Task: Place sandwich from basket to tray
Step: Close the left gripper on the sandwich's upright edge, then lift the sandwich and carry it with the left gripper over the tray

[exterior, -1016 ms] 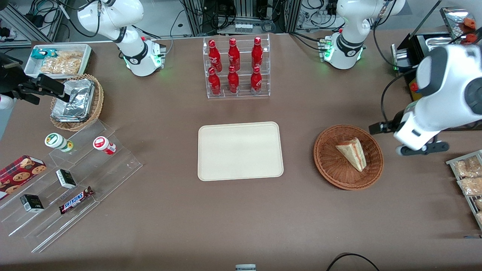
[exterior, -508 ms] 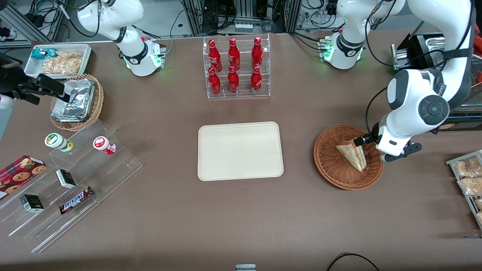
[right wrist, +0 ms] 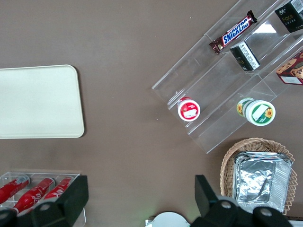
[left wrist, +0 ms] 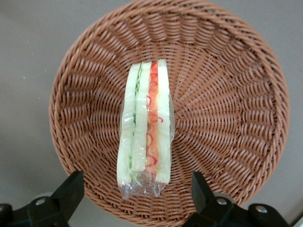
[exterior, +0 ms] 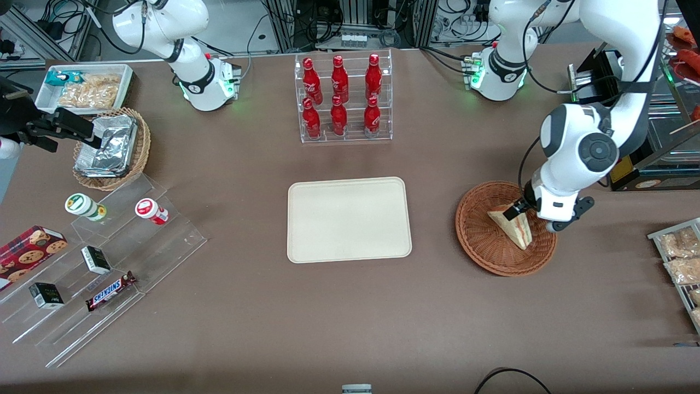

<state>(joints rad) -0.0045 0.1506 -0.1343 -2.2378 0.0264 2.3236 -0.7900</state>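
The sandwich, a clear-wrapped wedge of pale bread with red and green filling, lies in the round reddish-brown wicker basket. My left gripper hovers over the basket's edge, above the sandwich's wide end. It is open: the two black fingers stand wide apart on either side of the wedge's end, with nothing held between them. The cream-beige tray sits at the table's middle, beside the basket, with nothing on it.
A clear rack of red bottles stands farther from the front camera than the tray. Toward the parked arm's end are a tan basket of foil packets, a white bin of snacks and acrylic steps with small goods. Snack packets lie beside the basket.
The left arm has come almost straight down over the basket; its gripper now hangs above the sandwich's wide end. The sandwich has not moved.
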